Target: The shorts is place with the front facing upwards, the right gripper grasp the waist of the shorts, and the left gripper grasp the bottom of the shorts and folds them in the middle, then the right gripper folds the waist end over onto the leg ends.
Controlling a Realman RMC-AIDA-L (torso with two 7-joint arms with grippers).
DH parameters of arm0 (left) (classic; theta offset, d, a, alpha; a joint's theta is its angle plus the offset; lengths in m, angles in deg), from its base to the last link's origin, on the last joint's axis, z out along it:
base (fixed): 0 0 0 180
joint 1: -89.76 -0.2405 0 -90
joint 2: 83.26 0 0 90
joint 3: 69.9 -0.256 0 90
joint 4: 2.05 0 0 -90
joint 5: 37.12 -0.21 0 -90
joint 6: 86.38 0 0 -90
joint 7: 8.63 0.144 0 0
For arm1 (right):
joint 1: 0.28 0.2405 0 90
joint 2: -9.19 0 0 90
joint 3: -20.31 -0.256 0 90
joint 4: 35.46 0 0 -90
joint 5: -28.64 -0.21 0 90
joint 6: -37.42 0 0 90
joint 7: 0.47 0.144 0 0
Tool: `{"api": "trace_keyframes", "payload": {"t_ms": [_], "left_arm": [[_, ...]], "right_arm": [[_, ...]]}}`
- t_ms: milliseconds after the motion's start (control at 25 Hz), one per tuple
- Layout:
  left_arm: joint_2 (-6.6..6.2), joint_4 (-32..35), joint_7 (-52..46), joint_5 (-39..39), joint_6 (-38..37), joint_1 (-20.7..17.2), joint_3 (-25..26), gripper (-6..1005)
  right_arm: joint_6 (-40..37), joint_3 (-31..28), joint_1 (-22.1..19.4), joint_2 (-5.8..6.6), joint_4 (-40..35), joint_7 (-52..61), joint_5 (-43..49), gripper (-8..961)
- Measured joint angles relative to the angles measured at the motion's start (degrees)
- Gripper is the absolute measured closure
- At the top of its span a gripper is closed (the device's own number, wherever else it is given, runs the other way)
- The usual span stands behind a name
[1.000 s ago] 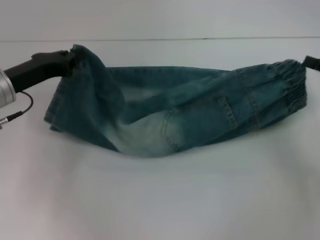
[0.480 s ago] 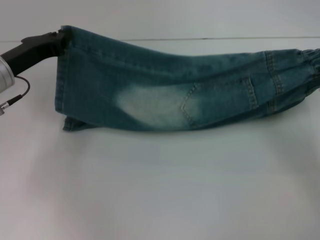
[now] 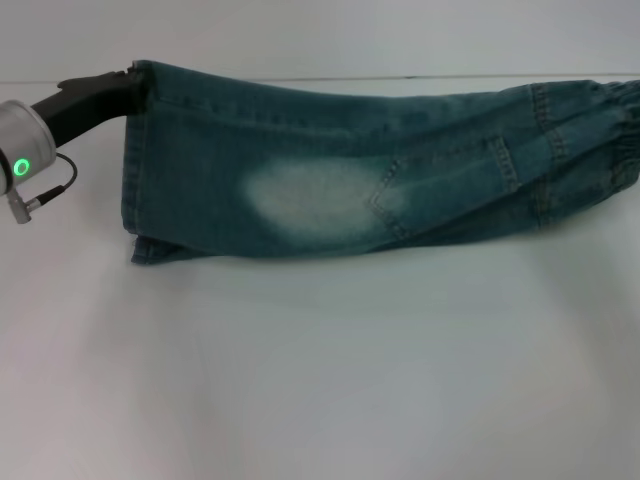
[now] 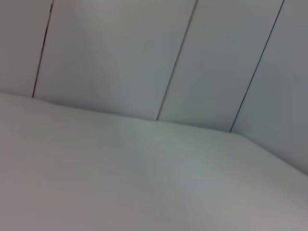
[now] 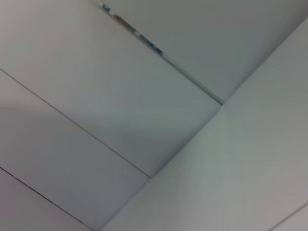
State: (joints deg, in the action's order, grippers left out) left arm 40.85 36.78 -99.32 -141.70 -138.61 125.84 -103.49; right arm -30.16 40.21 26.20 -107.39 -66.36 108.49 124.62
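The left gripper [image 3: 125,88] enters from the left edge of the head view, its black fingers closed on the upper corner of the bottom [image 3: 135,170] — the flat stitched hem end. From there the shorts [image 3: 340,165] hang stretched across the white table [image 3: 320,380], with the lower fold resting on or just above the surface. The denim appears soft and limp but moderately heavy; expect sag between grip points. Grip at hem and band corners, where doubled seams resist slipping. A pale faded patch and a stitched pocket mark the middle. The waist [image 3: 615,135] — puckered elastic — reaches the right edge. The right gripper is outside all views; its state cannot be determined.
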Motion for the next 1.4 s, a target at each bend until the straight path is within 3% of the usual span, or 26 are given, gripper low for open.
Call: {"api": "trace_keyframes", "payload": {"t_ms": [240, 520, 720, 840, 920, 1080, 1160, 1400], "left_arm": [[-0.03, -1.54, 0.09, 0.00, 3.92, 0.58, -2.63, 993], [0.07, -1.52, 0.85, -0.01, 6.71, -0.09, -10.06, 994], [0.15, -1.03, 0.53, 0.00, 6.73, -0.34, -10.02, 831], [0.16, 0.56, 0.33, 0.00, 6.48, -0.97, -10.13, 724], [0.17, 1.91, 0.32, 0.00, 6.20, -1.70, -10.15, 642], [0.31, 4.02, 0.34, 0.39, 2.83, -3.04, -10.34, 459], [0.29, 4.36, 0.55, 1.00, -0.63, -3.61, -11.02, 425], [0.25, 4.55, 0.69, 1.25, -4.71, -4.71, -16.05, 322]], "right_arm": [[8.81, 5.04, 2.95, 0.56, 1.67, -0.09, 0.01, 846], [14.21, 8.99, 4.31, 0.62, 1.85, -0.69, -0.01, 832], [15.14, 12.04, 3.50, 1.39, 1.25, -0.43, -0.05, 822], [13.80, 11.26, 1.18, 0.80, -1.85, -1.19, -0.97, 816], [12.72, 10.85, -0.84, -0.30, -5.12, -1.55, -1.43, 616], [8.75, 10.66, -4.75, -1.66, -8.80, -2.47, -1.65, 444], [6.23, 10.69, -6.40, -2.20, -8.72, -3.64, -1.53, 358], [5.40, 12.20, -8.02, -3.03, -6.96, -5.91, 1.33, 269]]}}
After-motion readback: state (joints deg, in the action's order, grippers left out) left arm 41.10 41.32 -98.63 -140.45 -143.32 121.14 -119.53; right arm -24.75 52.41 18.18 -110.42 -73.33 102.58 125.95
